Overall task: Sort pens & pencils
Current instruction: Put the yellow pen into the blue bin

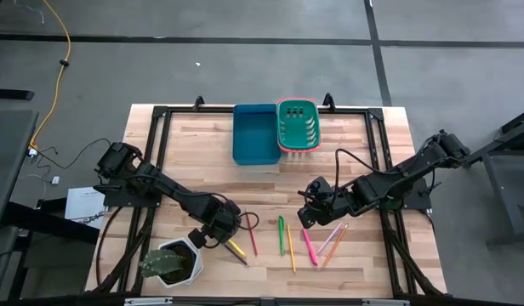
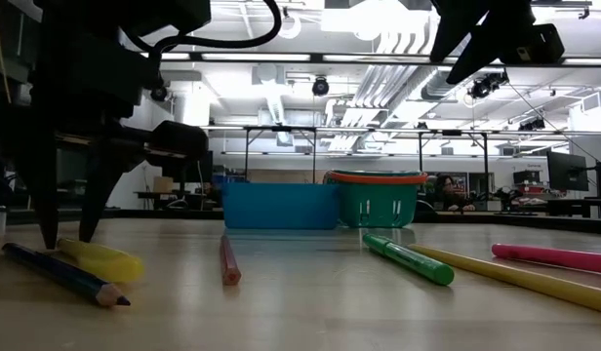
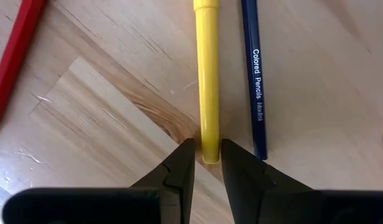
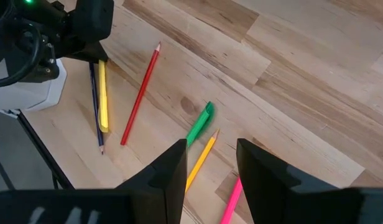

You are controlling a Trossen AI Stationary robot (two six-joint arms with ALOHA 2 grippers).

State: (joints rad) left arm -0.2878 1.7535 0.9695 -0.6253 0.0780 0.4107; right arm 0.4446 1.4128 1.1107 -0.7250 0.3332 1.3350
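Note:
My left gripper [image 3: 208,152] stands low on the table near the front left, part open around the yellow pen [image 3: 207,74]. A dark blue coloured pencil [image 3: 256,93] lies right beside that pen, and a red pencil [image 3: 14,59] lies a little apart. My right gripper [image 4: 211,168] hangs open above the table's right half, over a green pen [image 4: 199,124], an orange-yellow pencil [image 4: 201,155] and a pink pen [image 4: 230,202]. In the high view these sticks lie flat in a row along the front: red [image 1: 251,238], green [image 1: 281,234], yellow [image 1: 290,251], pink [image 1: 309,246]. My left gripper has one end of the yellow pen between its two fingertips [image 3: 186,155], not yet pinched, one on each side, across the pen. The fingers come from above, pointing down [image 2: 94,200]. The pen lies flat on the table along its whole length [image 2: 103,260].
A blue bin [image 1: 255,133] and a green basket with a red rim [image 1: 298,126] stand side by side at the table's far edge. A white pot with a plant [image 1: 173,263] sits at the front left corner, close to my left gripper. Bare wood lies between the sticks and the bins.

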